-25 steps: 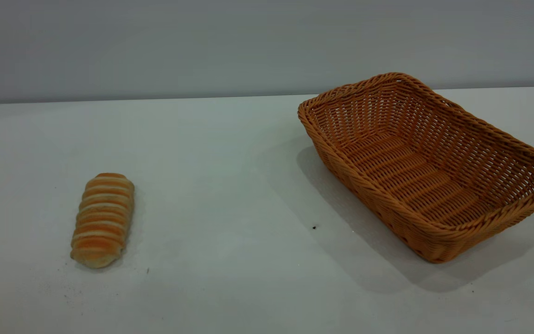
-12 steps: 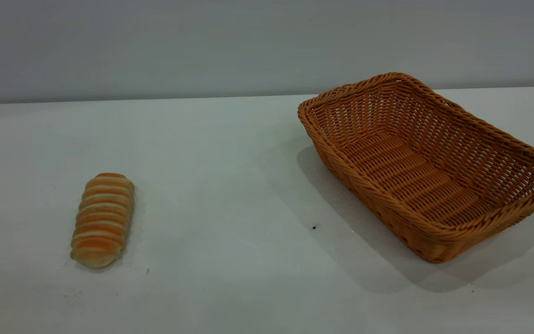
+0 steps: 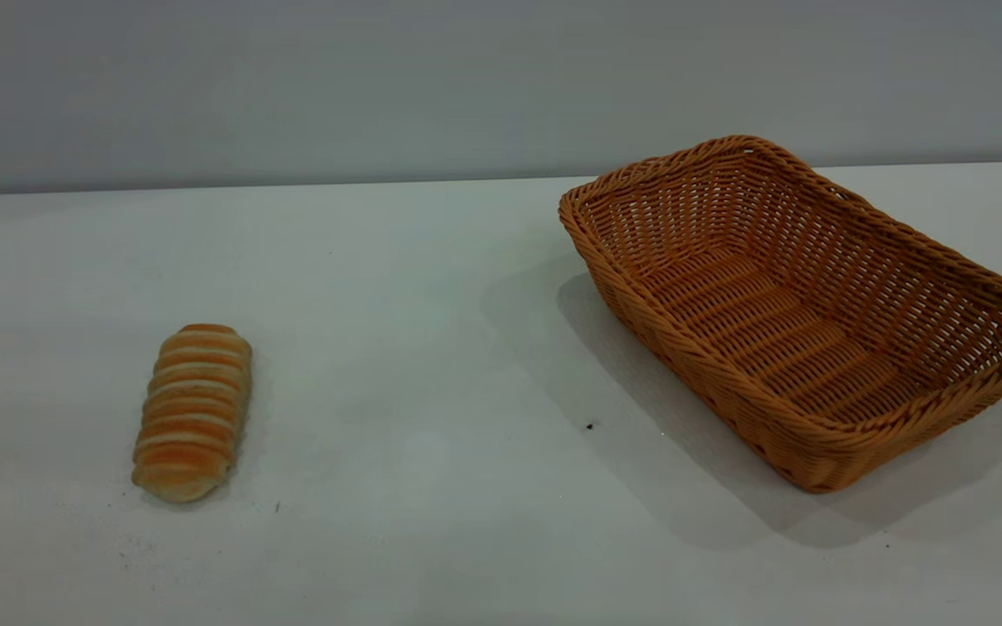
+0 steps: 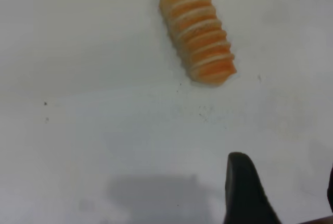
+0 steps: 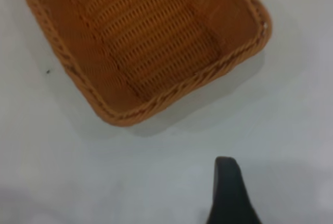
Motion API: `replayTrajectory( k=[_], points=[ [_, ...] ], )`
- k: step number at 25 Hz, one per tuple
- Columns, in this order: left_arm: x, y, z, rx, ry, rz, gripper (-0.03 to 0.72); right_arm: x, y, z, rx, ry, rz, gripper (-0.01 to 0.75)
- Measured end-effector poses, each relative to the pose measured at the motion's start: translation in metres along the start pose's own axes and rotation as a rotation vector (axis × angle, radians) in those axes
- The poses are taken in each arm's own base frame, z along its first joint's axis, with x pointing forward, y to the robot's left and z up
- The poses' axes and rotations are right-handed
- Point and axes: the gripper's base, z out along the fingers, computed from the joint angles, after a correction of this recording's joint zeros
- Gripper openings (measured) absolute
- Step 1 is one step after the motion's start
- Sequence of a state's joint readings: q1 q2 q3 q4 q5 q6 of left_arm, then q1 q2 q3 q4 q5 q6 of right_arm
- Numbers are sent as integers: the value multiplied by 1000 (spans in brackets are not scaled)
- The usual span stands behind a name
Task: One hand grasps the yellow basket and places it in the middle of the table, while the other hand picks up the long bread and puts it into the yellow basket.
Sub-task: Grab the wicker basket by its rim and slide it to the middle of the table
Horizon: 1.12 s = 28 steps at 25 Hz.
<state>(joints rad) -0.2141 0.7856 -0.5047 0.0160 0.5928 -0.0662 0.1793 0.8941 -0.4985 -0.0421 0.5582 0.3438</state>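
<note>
The bread (image 3: 192, 413) lies on the table (image 3: 431, 365) at the left, the basket (image 3: 801, 304) well apart at the right, holding nothing. The left gripper (image 4: 283, 193) hovers above the table short of the bread, jaws apart. Only one finger (image 5: 229, 193) of the right gripper shows, near the basket's corner, touching nothing.

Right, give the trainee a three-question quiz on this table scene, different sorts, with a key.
1. True or false: the long bread already lies inside the yellow basket.
2. Multiple choice: in the exterior view, the yellow basket stands on the table at the A) left B) middle C) right.
3. Fill in: in the left wrist view, the fingers of the left gripper hover apart from the ____.

Key: 1 false; 2 C; 3 long bread.
</note>
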Motion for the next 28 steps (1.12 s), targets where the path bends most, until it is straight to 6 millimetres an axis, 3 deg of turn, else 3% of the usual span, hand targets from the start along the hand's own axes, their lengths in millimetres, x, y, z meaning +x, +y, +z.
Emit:
replayTrajectory(
  k=[8,16,21,28],
  points=[
    [-3,-4,5,42,-5,-48,433,-27,10,65,59,155,172,534],
    [-6,-4,3,46,-12,-52,433,-49,17,111,111,225,371,534],
    [-6,-4,3,46,-9,-52,433,-44,5,140,169,277,508,534],
    [-5,-5,3,47,-3,-53,433,-32,3,176,167,299,601,534]
  ],
)
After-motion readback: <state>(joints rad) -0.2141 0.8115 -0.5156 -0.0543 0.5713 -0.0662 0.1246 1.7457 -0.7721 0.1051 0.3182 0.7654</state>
